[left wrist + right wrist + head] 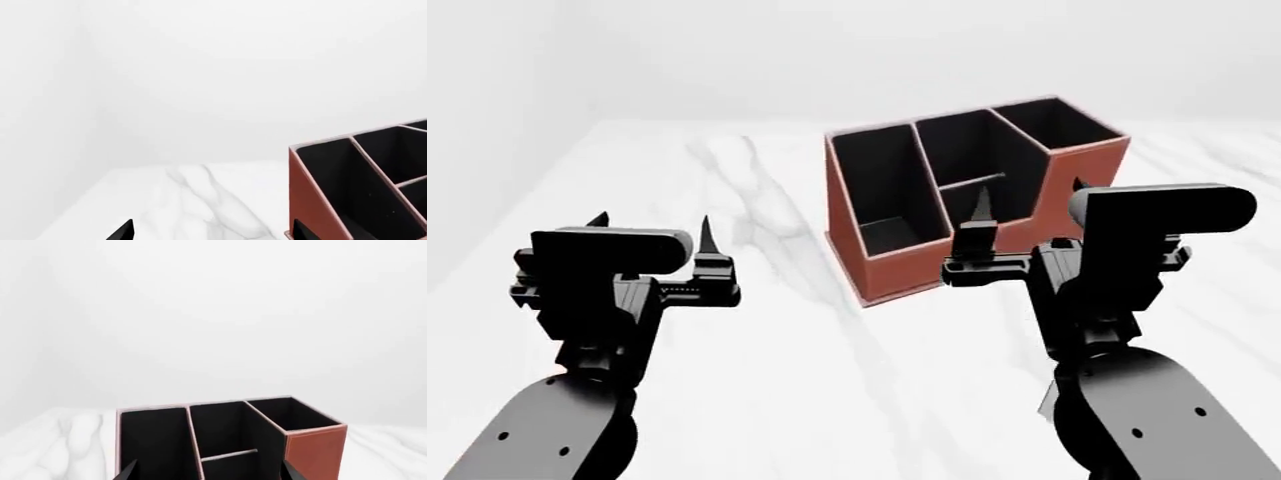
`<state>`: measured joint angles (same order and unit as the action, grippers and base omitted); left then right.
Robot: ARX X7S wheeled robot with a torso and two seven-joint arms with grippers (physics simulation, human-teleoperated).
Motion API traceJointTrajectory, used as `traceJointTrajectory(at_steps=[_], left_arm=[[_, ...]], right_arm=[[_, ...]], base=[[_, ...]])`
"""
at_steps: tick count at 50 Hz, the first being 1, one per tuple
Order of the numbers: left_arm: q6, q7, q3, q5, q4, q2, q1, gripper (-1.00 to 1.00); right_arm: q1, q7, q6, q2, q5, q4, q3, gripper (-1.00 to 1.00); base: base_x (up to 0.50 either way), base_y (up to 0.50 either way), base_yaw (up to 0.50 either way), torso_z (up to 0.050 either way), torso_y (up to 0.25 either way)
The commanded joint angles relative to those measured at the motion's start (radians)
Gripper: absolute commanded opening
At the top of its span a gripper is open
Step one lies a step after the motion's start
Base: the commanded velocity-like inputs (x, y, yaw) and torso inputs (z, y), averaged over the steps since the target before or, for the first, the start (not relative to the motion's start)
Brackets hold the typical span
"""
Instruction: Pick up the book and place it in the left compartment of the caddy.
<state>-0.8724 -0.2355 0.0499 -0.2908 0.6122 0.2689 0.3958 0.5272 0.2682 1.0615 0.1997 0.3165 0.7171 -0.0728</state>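
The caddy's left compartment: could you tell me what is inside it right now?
The left compartment of the caddy shows only black lining; no book is visible. Its floor nearest the front wall is hidden.

Counter: white marble-look surface with faint grey veining, fills the lower and middle of the head view. One heavier vein runs from about 11 o'clock toward 5 o'clock across it. The far edge lies toward 12 o'clock, the left edge toward 9 o'clock.

Walls: plain white, featureless, behind the far edge and along the left side. A vertical corner between two walls shows faintly in the left wrist view.

Light: even, diffuse, soft shadows only. No floor visible beyond the counter.
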Motion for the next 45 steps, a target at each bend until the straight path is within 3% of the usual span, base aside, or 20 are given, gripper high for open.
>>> traceJointTrajectory(at_steps=[1, 28, 45], left_arm=[[-0.004, 0.016, -0.022, 0.016, 0.009, -0.014, -0.003, 1.0], [-0.006, 0.005, -0.011, 0.009, 0.009, -0.003, 0.003, 1.0], [0.005, 0.0, -0.01, 0.005, 0.002, 0.002, -0.003, 1.0]], right_arm=[[0.002, -0.032, 0.005, -0.013, -0.011, 0.002, 0.021, 1.0], [0.009, -0.028, 0.005, -0.011, 0.02, 0.0, 0.034, 1.0], [0.047, 0.02, 0.086, -0.008, 0.015, -0.003, 0.025, 1.0]], base=[[0.5, 0.13, 0.0, 0.0, 0.0], [0.5, 0.05, 0.0, 0.0, 0.002], [0.13, 0.0, 0.0, 0.0, 0.001]])
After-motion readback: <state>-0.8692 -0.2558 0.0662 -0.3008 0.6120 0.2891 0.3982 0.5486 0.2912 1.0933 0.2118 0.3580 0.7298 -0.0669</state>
